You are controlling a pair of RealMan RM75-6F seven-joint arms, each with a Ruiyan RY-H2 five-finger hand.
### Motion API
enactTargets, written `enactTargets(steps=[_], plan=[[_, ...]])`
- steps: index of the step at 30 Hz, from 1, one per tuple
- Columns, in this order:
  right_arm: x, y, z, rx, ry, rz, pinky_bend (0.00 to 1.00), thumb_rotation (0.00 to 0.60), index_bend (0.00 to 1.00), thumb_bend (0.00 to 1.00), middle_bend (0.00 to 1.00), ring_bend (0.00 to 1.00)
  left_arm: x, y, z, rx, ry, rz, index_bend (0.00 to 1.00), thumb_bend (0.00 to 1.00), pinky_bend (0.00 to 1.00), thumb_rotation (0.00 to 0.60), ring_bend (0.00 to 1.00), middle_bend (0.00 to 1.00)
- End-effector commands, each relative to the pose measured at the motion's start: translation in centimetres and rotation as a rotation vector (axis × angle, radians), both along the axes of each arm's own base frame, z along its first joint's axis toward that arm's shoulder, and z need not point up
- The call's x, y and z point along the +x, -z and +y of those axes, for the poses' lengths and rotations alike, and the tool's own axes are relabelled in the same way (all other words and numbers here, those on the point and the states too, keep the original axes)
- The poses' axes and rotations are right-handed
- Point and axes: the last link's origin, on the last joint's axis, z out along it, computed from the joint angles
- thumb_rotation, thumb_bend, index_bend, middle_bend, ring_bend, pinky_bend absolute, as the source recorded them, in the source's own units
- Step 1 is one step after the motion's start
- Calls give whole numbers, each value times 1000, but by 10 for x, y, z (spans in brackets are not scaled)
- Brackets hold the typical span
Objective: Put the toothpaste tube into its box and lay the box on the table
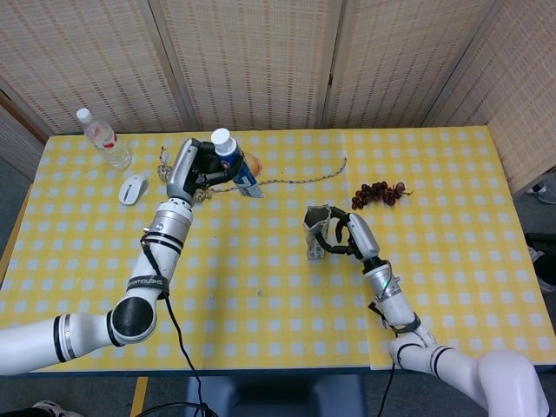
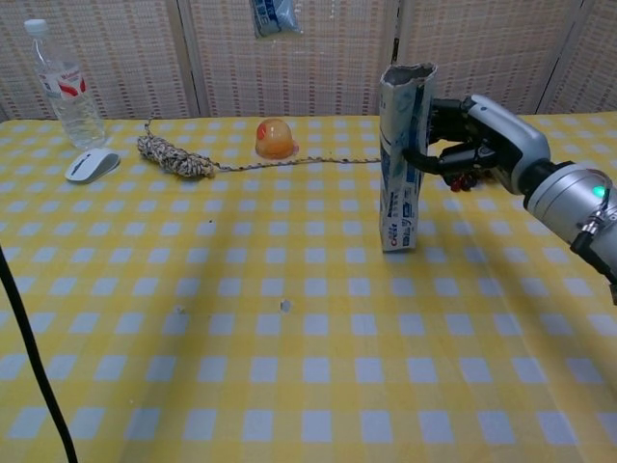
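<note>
My left hand [image 1: 195, 169] grips the toothpaste tube [image 1: 235, 167] high above the table, white cap up, blue tail hanging down. In the chest view only the tube's tail [image 2: 274, 16] shows at the top edge, and that hand is out of frame. My right hand [image 2: 472, 135] holds the toothpaste box [image 2: 402, 159] upright, its open mouth on top and its lower end close to the cloth. From the head view the box [image 1: 318, 236] is seen end-on, just left of my right hand [image 1: 349, 236]. Tube and box are well apart.
On the yellow checked table [image 2: 289, 386] lie a water bottle [image 2: 66, 85] and a white mouse [image 2: 91, 163] at the far left, a coiled rope [image 2: 176, 156] with a long tail, an orange jelly cup [image 2: 275, 138] and dark grapes [image 1: 379, 192] behind the box.
</note>
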Motion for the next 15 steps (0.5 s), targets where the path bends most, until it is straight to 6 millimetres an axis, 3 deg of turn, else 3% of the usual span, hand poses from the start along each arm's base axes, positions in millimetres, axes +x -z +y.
enactTargets(steps=[1, 15], plan=[[4, 8, -2, 9, 8, -39, 710, 600, 625, 407, 553, 679, 5, 3, -3, -7, 5, 1, 933, 842, 1000, 600, 1000, 1000], [34, 18, -7, 1, -32, -91, 710, 600, 625, 406, 553, 674, 23, 19, -6, -9, 16, 30, 933, 842, 1000, 600, 1000, 1000]])
